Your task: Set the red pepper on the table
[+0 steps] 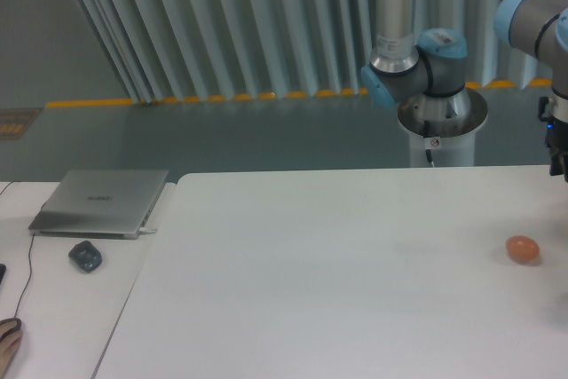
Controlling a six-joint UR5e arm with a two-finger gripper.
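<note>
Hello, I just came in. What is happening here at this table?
A robot arm stands behind the large white table, and its wrist runs off the right edge, so the gripper and anything it may hold are out of view. No red pepper shows. Only a small orange egg-shaped object lies on the table. On the side desk are a closed laptop and a mouse.

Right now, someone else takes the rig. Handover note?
End effector: mostly cut off at the right frame edge; open or shut cannot be told.
Red pepper: not visible anywhere in this view, so held or not is unknown.
Table: only a small orange egg-shaped object lies on it, near the right edge.
Done: no pepper seen on the table.
Left: find the pepper, set it down.
</note>
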